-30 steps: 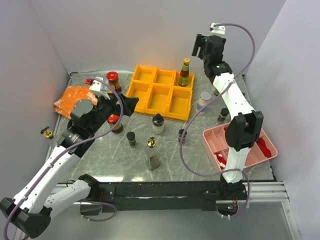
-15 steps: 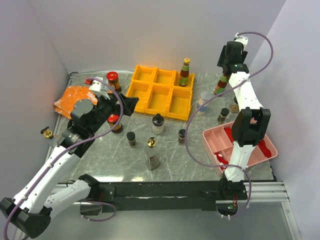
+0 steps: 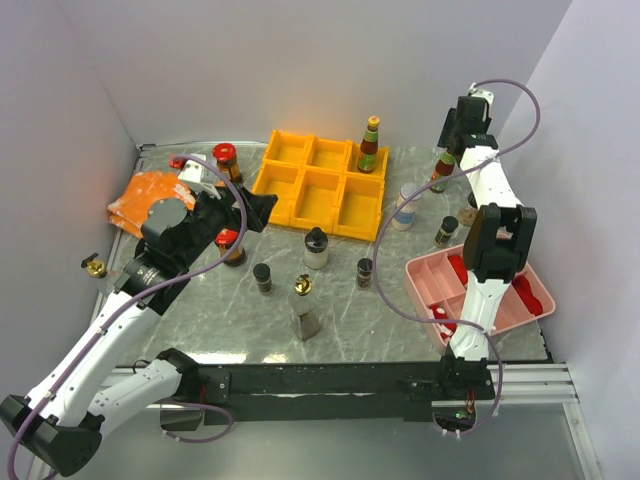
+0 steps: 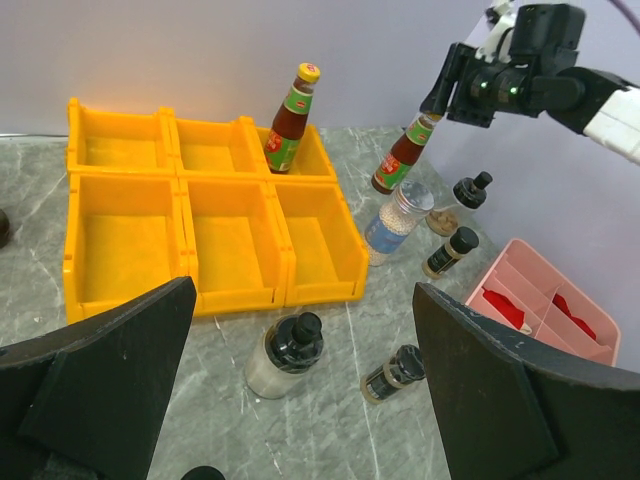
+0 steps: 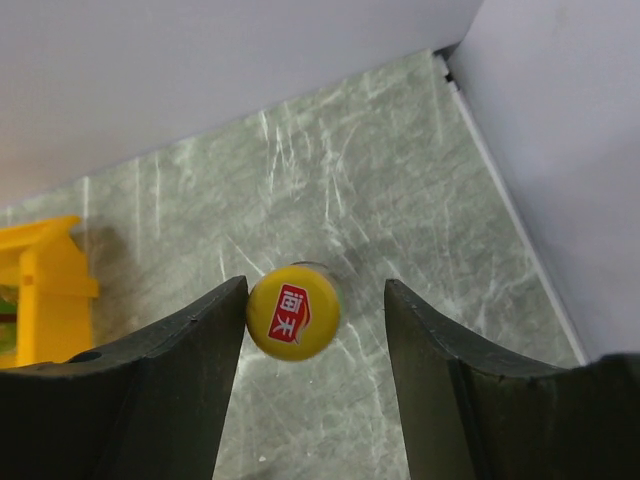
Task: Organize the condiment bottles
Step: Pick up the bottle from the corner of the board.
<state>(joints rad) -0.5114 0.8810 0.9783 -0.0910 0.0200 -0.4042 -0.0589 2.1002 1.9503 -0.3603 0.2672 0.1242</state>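
Observation:
A sauce bottle with a yellow cap (image 5: 293, 312) stands at the back right of the table (image 3: 441, 170). My right gripper (image 5: 315, 300) is open and straddles its cap: the left finger touches it and a gap remains on the right. A like bottle (image 3: 370, 145) stands in the yellow bins (image 3: 320, 190). Loose on the table are a clear silver-capped jar (image 3: 407, 205), a black-capped jar (image 3: 316, 247), a gold-capped bottle (image 3: 304, 310), small dark bottles (image 3: 263, 277) and red-capped jars (image 3: 226, 160). My left gripper (image 3: 255, 210) hangs wide open and holds nothing, left of the bins.
A pink tray (image 3: 500, 300) with red packets sits at the front right. An orange cloth (image 3: 150, 195) lies at the far left. The side wall runs close to the right of the yellow-capped bottle.
My right arm swung from above the bins to the back right corner and came down over the yellow-capped bottle, its jaws narrowing. The left arm has not moved.

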